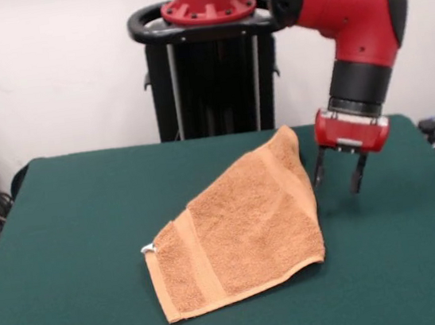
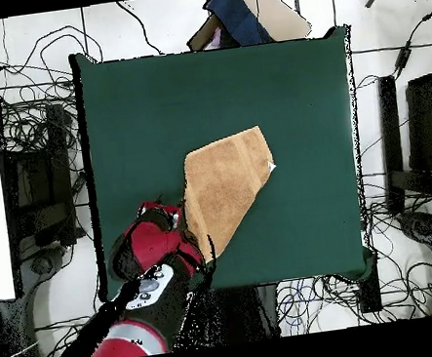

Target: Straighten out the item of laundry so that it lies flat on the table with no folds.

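Lying on the green worktop point(image 1: 69, 254), the towel point(image 1: 242, 223) is folded over into a rough triangle, its small white label point(image 1: 148, 249) at the left corner and its far point reaching toward the pedestal; just to its right my gripper point(image 1: 337, 172) hangs above the cloth-covered surface, fingers spread apart and holding nothing.

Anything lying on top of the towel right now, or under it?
Nothing rests on the towel; the open gripper hangs beside its far corner, apart from it. Green table shows all round. The towel looks folded over, so whatever is beneath stays covered.
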